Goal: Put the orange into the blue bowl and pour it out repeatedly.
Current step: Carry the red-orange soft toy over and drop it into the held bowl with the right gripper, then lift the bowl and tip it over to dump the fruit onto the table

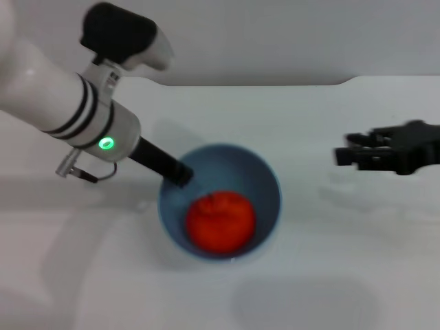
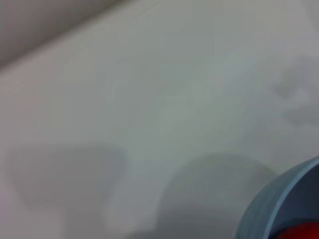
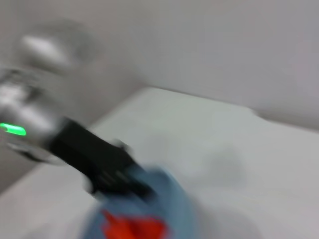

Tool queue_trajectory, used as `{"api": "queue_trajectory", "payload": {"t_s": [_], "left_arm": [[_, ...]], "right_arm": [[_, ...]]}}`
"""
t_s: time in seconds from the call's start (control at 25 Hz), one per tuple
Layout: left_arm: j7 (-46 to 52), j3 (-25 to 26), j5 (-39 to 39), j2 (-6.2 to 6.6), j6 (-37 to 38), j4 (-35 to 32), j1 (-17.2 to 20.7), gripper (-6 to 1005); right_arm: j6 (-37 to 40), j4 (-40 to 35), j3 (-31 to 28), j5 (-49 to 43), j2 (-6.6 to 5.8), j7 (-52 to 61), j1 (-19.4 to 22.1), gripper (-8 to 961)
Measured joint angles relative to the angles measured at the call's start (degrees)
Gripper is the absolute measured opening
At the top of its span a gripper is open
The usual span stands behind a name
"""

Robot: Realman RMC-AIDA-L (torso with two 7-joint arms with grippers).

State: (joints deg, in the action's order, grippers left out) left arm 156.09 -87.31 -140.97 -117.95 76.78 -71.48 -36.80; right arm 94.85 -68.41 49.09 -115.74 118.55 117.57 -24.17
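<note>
Gripping the far-left rim of the blue bowl, the left gripper is at work; its fingers are clamped on the bowl's wall, one tip showing just inside the rim. The orange lies inside the bowl, low against the wall on the side away from those fingers, touching the inner surface. The bowl appears tilted, its mouth turned toward the head camera, and seems lifted off the white table, though contact with the surface cannot be confirmed. The right gripper hangs well apart from the bowl, off to the robot's right above the table, holding nothing; its fingers look slightly parted. The left wrist view shows only a piece of the bowl's rim and a sliver of the orange. Judgement: the placing step is complete and the pouring step is in hand. The next move calls for further rotation of the left wrist, rolling the fruit over the rim onto open table without loosening the hold.
</note>
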Motion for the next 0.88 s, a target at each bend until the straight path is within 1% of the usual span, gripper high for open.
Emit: {"api": "queue_trajectory", "payload": {"t_s": [0.08, 0.12, 0.16, 0.2, 0.24, 0.28, 0.32, 0.44, 0.52, 0.6, 0.64, 0.68, 0.76, 0.88], "left_arm": [[-0.20, -0.33, -0.37, 0.00, -3.08, -4.24, 3.31, 0], [-0.65, -0.94, -0.43, -0.02, -5.15, -6.86, 5.58, 0], [-0.65, -0.94, -0.43, -0.02, -5.15, -6.86, 5.58, 0], [-2.69, -3.52, -0.30, -0.10, -12.05, -12.54, 10.73, -1], [-3.17, -4.26, -0.29, -0.08, -13.85, -13.71, 11.82, -1], [-4.26, -6.05, -0.17, -0.07, -17.87, -16.19, 14.30, -1], [-5.17, -7.36, -0.17, -0.05, -20.86, -17.48, 15.88, -1], [-10.82, -13.96, -0.31, -0.04, -33.48, -21.32, 22.44, 0], [-16.86, -19.25, -1.11, -0.01, -42.31, -21.92, 25.92, 0], [-22.09, -24.00, -3.30, -0.04, -50.33, -21.39, 28.61, 0], [-22.09, -24.00, -3.30, -0.04, -50.33, -21.39, 28.61, 0], [-25.88, -30.12, -7.71, -0.13, -61.80, -19.39, 31.49, 0], [-27.08, -33.49, -11.04, -0.16, -69.45, -17.42, 32.79, 0], [-30.57, -39.14, -16.36, -0.30, -85.20, -12.03, 34.18, 0]], "right_arm": [[-0.11, 0.81, -3.91, -3.85, 0.05, 0.72, 0.98, 473], [-0.09, 1.24, -5.59, -5.10, 0.08, 0.87, 1.49, 474], [0.01, 2.10, -8.12, -6.12, 0.11, 0.91, 2.48, 474], [0.03, 2.52, -9.18, -6.40, 0.11, 0.92, 2.95, 475], [0.03, 2.52, -9.18, -6.40, 0.11, 0.92, 2.95, 476], [0.08, 3.12, -11.36, -7.10, 0.10, 0.93, 3.82, 477], [0.08, 3.12, -11.36, -7.10, 0.10, 0.93, 3.82, 477], [0.13, 3.47, -12.78, -7.68, 0.15, 0.93, 4.41, 480], [0.10, 3.94, -12.94, -7.71, 0.15, 0.83, 4.51, 481], [-0.13, 4.60, -12.83, -7.74, 0.14, 0.68, 4.52, 483], [-0.25, 5.01, -12.68, -7.76, 0.12, 0.64, 4.47, 484], [-0.29, 5.32, -12.57, -7.77, 0.08, 0.62, 4.40, 484], [-0.33, 5.67, -12.50, -7.79, 0.01, 0.60, 4.26, 486], [-0.35, 5.59, -12.86, -7.80, -0.01, 0.57, 4.23, 488]]}}
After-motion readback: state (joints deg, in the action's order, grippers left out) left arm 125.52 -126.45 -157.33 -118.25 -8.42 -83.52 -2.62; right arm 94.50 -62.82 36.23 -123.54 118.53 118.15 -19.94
